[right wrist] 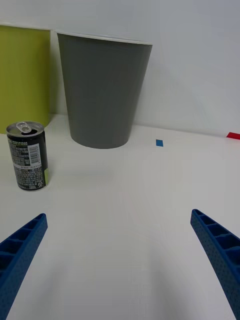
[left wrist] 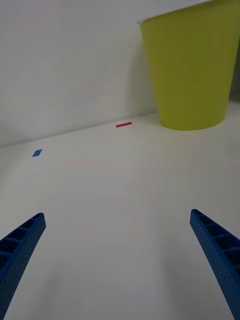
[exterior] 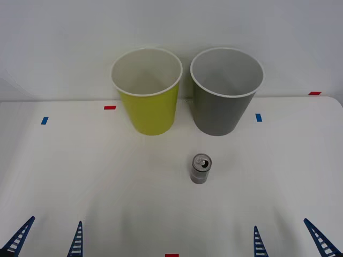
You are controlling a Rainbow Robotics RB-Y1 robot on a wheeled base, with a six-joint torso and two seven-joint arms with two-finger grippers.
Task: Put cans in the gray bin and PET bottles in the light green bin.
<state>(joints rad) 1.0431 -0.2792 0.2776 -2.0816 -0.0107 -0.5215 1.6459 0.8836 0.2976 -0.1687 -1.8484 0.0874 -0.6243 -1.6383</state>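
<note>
Likely light and thin-walled, the opened can [exterior: 201, 168] is standing upright (crushable); the right gripper [exterior: 289, 241], spread wide, should be clasping its mid-body.

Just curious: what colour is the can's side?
Mostly black with small print on the can, best seen in the right wrist view.

The can [right wrist: 28, 156] carries a dark label with small white print and a barcode, but the letters are too small to read. No other text can be read anywhere.
</note>
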